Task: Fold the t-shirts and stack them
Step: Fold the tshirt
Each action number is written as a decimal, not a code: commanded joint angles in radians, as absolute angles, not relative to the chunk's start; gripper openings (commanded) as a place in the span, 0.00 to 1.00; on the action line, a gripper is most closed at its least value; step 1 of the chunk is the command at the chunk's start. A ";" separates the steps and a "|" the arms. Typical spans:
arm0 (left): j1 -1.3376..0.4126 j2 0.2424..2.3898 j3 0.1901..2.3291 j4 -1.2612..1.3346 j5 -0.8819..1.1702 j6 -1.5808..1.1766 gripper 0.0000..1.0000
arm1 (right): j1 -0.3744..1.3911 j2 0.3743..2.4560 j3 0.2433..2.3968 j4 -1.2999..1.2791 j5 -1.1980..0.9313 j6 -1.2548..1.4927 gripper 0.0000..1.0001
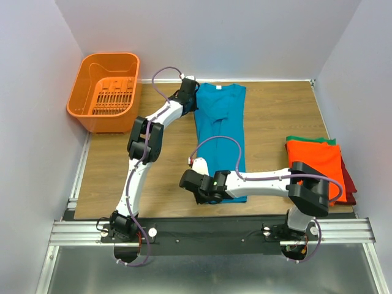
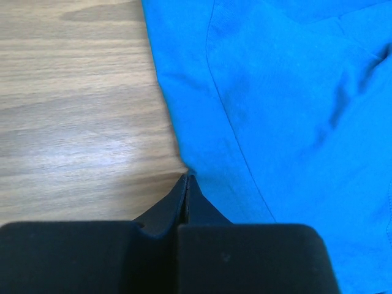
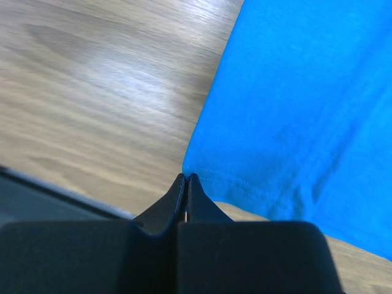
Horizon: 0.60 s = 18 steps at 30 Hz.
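From above, a blue t-shirt (image 1: 222, 131) lies lengthwise on the table (image 1: 275, 122), the left gripper (image 1: 191, 99) at its 11 o'clock edge and the right gripper (image 1: 201, 193) at its 7 o'clock corner; a stack of t-shirts (image 1: 315, 162), orange on top, sits at 3 o'clock, a basket (image 1: 104, 86) at 10 o'clock. The left wrist camera shows fingers (image 2: 174, 205) pressed together, pinching the shirt's side edge. The right wrist camera shows that gripper's jaws clamped on the hem corner.

Four t-shirts (image 1: 222, 122), one basket (image 1: 104, 124)
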<state>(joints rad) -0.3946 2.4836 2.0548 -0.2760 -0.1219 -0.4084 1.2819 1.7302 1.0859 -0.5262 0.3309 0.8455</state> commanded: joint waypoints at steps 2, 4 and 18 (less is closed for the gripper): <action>-0.373 2.513 2.082 -0.258 -0.133 -0.403 0.00 | 1.296 1.681 1.088 -0.546 0.290 0.830 0.02; -0.370 2.507 2.080 -0.250 -0.140 -0.397 0.00 | 1.298 1.686 1.092 -0.545 0.279 0.827 0.02; -0.353 2.361 2.033 -0.201 -0.126 -0.341 0.45 | 1.261 1.661 1.152 -0.538 0.316 0.810 0.53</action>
